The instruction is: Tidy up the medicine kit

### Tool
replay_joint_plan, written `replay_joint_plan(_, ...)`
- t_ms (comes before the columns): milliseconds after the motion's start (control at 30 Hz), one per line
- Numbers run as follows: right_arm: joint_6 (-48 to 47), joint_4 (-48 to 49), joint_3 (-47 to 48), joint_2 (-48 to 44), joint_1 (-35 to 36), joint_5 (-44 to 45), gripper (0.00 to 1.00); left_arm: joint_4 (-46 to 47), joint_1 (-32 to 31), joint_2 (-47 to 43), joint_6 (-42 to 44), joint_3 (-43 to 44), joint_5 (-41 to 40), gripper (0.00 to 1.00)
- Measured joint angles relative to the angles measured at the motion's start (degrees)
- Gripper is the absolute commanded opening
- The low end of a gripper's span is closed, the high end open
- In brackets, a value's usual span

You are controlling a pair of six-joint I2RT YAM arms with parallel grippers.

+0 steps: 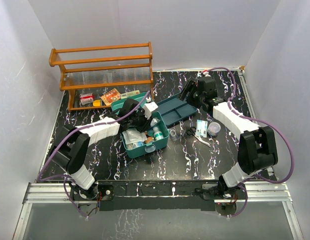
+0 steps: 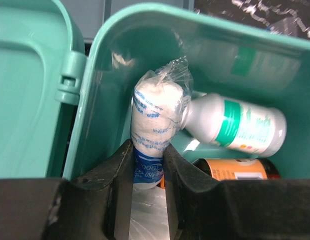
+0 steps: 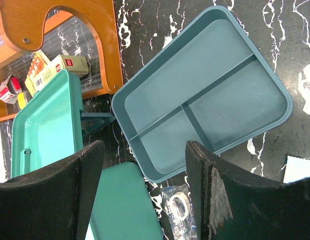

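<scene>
As I read the three camera feeds from my station, I note the following.

Medicine kit point(image 1: 141, 151): sits near the middle of the black marbled table point(image 1: 195, 160), in front of the wooden rack point(image 1: 102, 62). Its lid point(image 2: 25, 100) is swung open on the hinge.

Left gripper point(image 2: 147, 155): down inside the kit, jaws clamped on a gauze roll point(image 2: 157, 112). The roll is in clear wrap with blue print and stands roughly upright, close to the kit's wall by the hinge. A white bottle with a green label point(image 2: 235, 125) lies on its side just beside the roll, its neck against the wrap. Below it I see an amber bottle point(image 2: 235, 170), partly hidden behind my finger.

Right gripper point(image 3: 144, 147): hangs over the darker blue-teal tray point(image 3: 210, 85), jaws wide apart, the tray's divided floor showing between them. The tray lies at an angle just behind and to the right of the kit. I cannot tell whether the two touch.

Other items:
- Right of the kit, on the table: scissors point(image 1: 190, 132), a flat packet point(image 1: 201, 125) and a small round tub point(image 1: 213, 128).
- Under the rack's lowest shelf: small boxes point(image 1: 111, 96).
</scene>
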Motion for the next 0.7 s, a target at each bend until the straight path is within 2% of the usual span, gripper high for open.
replay_joint_plan(200, 0.0, 0.0, 0.0, 0.0, -0.1, 0.0, 0.63, -8.8, -1.8, 0.0, 1.9, 4.5, -7.1, 0.1)
replay_joint_plan(433, 0.0, 0.0, 0.0, 0.0, -0.1, -0.2, 0.63, -13.3, -3.0, 0.0, 1.9, 5.6, -11.7, 0.13)
replay_joint_plan(533, 0.0, 0.0, 0.0, 0.0, -0.1, -0.2, 0.63, -14.4, -3.1, 0.1, 1.8, 6.1, -12.7, 0.17)
replay_joint_plan(700, 0.1, 0.0, 0.0, 0.0, -0.1, -0.4, 0.63, -15.9, -3.6, 1.0, 1.7, 7.7, -13.3, 0.34)
